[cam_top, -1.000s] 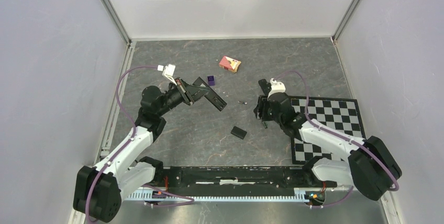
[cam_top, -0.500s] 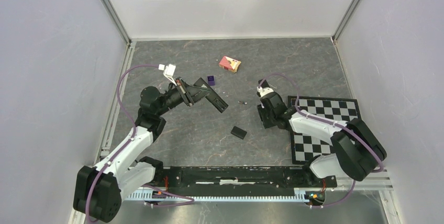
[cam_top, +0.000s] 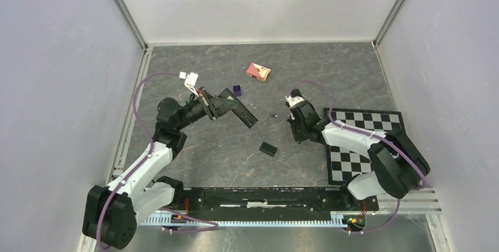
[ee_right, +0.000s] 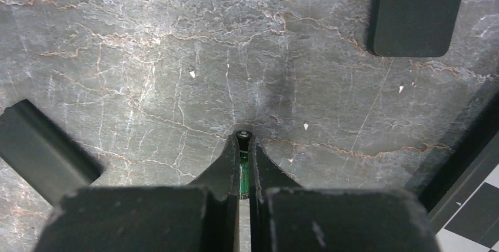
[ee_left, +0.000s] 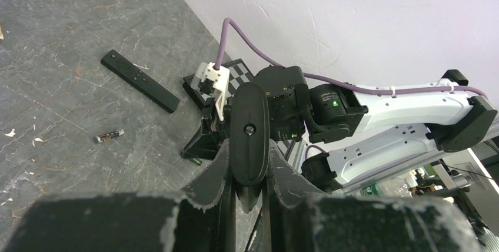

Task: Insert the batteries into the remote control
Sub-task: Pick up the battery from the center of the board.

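Working over a grey, veined counter (cam_top: pixel 223 158) boxed in by pale walls. Pinching the green battery (ee_right: pixel 243 172) lengthwise in the right hand (ee_right: pixel 243 141), squeezing the tips almost together on it, with only its metal cap peeping out at the front. Hovering at or just off the stone; not possible to tell which. Having leaned down and edged toward the arm bases over the last second, away from the taller stance beside the chequered mat (cam_top: pixel 388 122). Reading that as the pick-up being finished and the carry to the remote just starting.

Moving outward: passing the other battery (cam_top: pixel 272 114), lying loose just left of that hand and not shifted, and the small black cover (cam_top: pixel 268 149), lying flat a little nearer the arm bases, also not shifted. Farther left, clamping the remote control (cam_top: pixel 242 112) by one end in the left hand (cam_top: pixel 219 103), pressing both fingers against its sides and holding it slanted out toward the middle, in the same spot as a second ago. Waiting, seemingly, as a steady target. Leaving both batteries still out of the remote, so needing a careful end-first approach next, with the thin cell likely to twist in so narrow a grip.
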